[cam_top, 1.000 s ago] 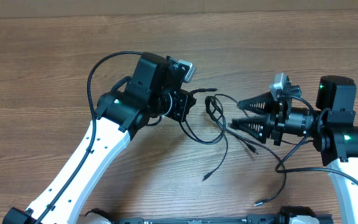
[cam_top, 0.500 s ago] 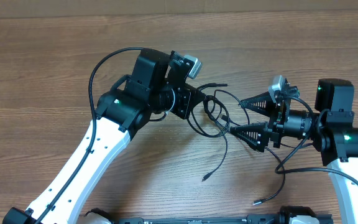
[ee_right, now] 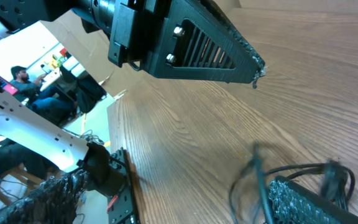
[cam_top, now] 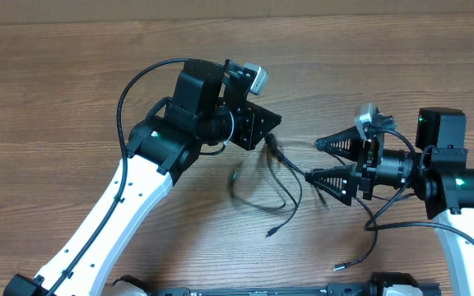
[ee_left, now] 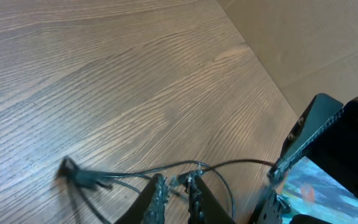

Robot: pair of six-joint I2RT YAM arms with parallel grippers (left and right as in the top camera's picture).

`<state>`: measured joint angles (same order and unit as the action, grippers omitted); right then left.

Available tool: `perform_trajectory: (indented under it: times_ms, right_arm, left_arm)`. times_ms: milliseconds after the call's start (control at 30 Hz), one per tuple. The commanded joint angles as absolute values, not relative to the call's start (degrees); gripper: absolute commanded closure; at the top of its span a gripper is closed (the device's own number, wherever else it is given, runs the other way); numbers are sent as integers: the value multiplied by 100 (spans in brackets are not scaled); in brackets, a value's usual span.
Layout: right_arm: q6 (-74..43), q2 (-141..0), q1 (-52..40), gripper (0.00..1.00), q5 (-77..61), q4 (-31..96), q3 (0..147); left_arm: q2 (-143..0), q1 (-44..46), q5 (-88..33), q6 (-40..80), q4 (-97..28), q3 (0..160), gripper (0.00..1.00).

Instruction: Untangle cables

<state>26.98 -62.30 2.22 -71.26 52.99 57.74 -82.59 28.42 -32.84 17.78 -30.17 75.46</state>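
The thin black cables (cam_top: 280,160) lie in a loose tangle on the wooden table between my two grippers, partly blurred by motion. One plug end (cam_top: 271,233) rests nearer the front. My left gripper (cam_top: 276,122) hovers above the tangle's left side. In the left wrist view its jaws (ee_left: 176,182) stand a narrow gap apart, with cable strands (ee_left: 129,175) crossing just beyond the tips and a blurred knot (ee_left: 73,176) to the left. My right gripper (cam_top: 314,159) is wide open, and a cable (ee_right: 303,168) passes beneath its lower finger (ee_right: 303,199).
Another plug end (cam_top: 338,266) lies near the front right. A cardboard wall (ee_left: 303,43) borders the table's far side. A black rail (cam_top: 262,289) runs along the front edge. The left gripper's finger (ee_right: 210,50) hangs over the table in the right wrist view.
The left gripper lifted and swung right, and its jaws parted slightly. The cable tangle dropped and now swings, blurred. The right gripper opened wider.
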Motion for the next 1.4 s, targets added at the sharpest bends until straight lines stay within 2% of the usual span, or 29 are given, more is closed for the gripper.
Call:
perform_trajectory:
  times_ms: [0,100,267,333,400,433,733,867,1000,1133,1367]
  right_arm:
    - [2692,-6154,222,4,-7297,5334,5889]
    - [2689,-6154,222,4,-7234,5339,5887]
    - [2689,-6154,222,3,-6746,5443,5887]
    - [2689,-6154,222,3,-6534,5439,5887]
    - [2687,-6163,222,2,-6344,5439,5889]
    - [2685,-6184,222,1,-6270,5441,5887]
    - [2685,-6921,222,0,-6237,5439,5887]
    - [2687,-7194,222,0,-6237,5415,5889]
    - [2687,-7341,222,0,-6143,5293,5887]
    - [2687,-7343,222,0,-6084,5146,5889]
    - [2685,-7343,222,0,-6084,5109,5889]
  left_arm:
    - [-8250,2851,-3409,1824,-3020,7592,85]
    - [-8250,2851,-3387,1699,-3203,7592,85]
    - [-8250,2853,-2746,1518,-3809,7592,74]
    - [-8250,2853,-2217,1522,-4154,7590,50]
    - [-8252,2853,-1957,1522,-4357,7590,29]
    - [-8267,2853,-1789,1522,-4523,7590,0]
    - [-9102,2860,-1822,1514,-5105,7575,0]
    - [-9520,2899,-1831,991,-5341,7575,0]
    - [-9780,3035,-1896,117,-5706,7575,5]
    - [-9904,3094,-1907,-183,-5907,7548,14]
    - [-10416,3094,-1907,-126,-5483,7439,9]
